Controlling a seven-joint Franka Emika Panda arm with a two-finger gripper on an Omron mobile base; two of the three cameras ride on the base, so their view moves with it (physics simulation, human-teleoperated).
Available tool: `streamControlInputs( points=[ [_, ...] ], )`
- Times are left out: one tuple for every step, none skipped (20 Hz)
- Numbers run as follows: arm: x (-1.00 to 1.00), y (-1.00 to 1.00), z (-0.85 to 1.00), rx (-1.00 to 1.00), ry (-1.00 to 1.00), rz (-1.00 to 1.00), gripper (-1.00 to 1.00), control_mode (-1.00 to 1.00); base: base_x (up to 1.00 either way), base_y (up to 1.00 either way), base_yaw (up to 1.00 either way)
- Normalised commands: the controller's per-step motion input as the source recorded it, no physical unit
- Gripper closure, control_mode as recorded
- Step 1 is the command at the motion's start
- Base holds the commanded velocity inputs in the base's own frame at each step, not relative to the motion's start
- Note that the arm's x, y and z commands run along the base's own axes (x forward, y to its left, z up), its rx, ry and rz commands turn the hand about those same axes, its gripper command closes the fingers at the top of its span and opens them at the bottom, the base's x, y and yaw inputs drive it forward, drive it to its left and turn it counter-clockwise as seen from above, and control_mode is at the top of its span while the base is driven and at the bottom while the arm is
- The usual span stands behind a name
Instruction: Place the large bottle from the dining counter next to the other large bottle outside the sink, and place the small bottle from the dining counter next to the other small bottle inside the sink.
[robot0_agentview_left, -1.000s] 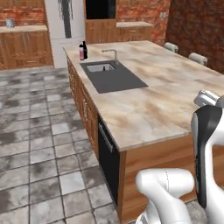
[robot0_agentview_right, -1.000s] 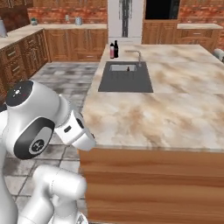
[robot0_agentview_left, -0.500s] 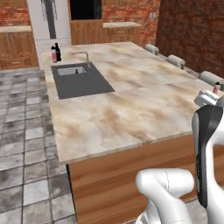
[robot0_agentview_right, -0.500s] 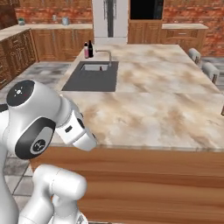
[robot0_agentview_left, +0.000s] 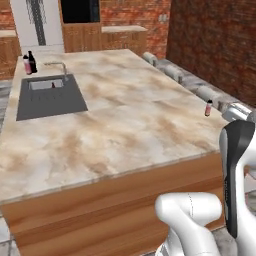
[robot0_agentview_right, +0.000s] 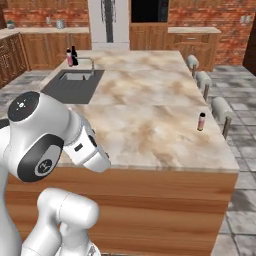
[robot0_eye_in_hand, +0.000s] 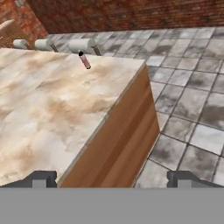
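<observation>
claw (robot0_eye_in_hand: 111, 179) fingers sit wide apart, holding nothing, above the counter's (robot0_agentview_left: 130, 120) corner where marbled stone meets wood base and grey floor tiles. i see the small bottle (robot0_agentview_right: 201, 121) upright near the counter's right edge, broad bare stone around it. far end: the sink (robot0_agentview_left: 47, 97), with the large bottle (robot0_agentview_left: 26, 65) just beside the other large bottle (robot0_agentview_left: 32, 61) behind its rim.

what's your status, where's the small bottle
Gripper open, empty. Small bottle upright near dining counter edge by the stools. Nothing in the way.
</observation>
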Motion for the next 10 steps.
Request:
streamControlInputs(
  points=[
    [0.0,0.0,0.0,0.0,0.0,0.0,-1.0,1.0,0.0,-1.0,0.0],
    [0.0,0.0,0.0,0.0,0.0,0.0,-1.0,1.0,0.0,-1.0,0.0],
    [0.0,0.0,0.0,0.0,0.0,0.0,-1.0,1.0,0.0,-1.0,0.0],
    [0.0,0.0,0.0,0.0,0.0,0.0,-1.0,1.0,0.0,-1.0,0.0],
    [0.0,0.0,0.0,0.0,0.0,0.0,-1.0,1.0,0.0,-1.0,0.0],
    [0.0,0.0,0.0,0.0,0.0,0.0,-1.0,1.0,0.0,-1.0,0.0],
    [0.0,0.0,0.0,0.0,0.0,0.0,-1.0,1.0,0.0,-1.0,0.01],
    [0.0,0.0,0.0,0.0,0.0,0.0,-1.0,1.0,0.0,-1.0,0.01],
    [0.0,0.0,0.0,0.0,0.0,0.0,-1.0,1.0,0.0,-1.0,0.01],
    [0.0,0.0,0.0,0.0,0.0,0.0,-1.0,1.0,0.0,-1.0,0.02]
  ],
)
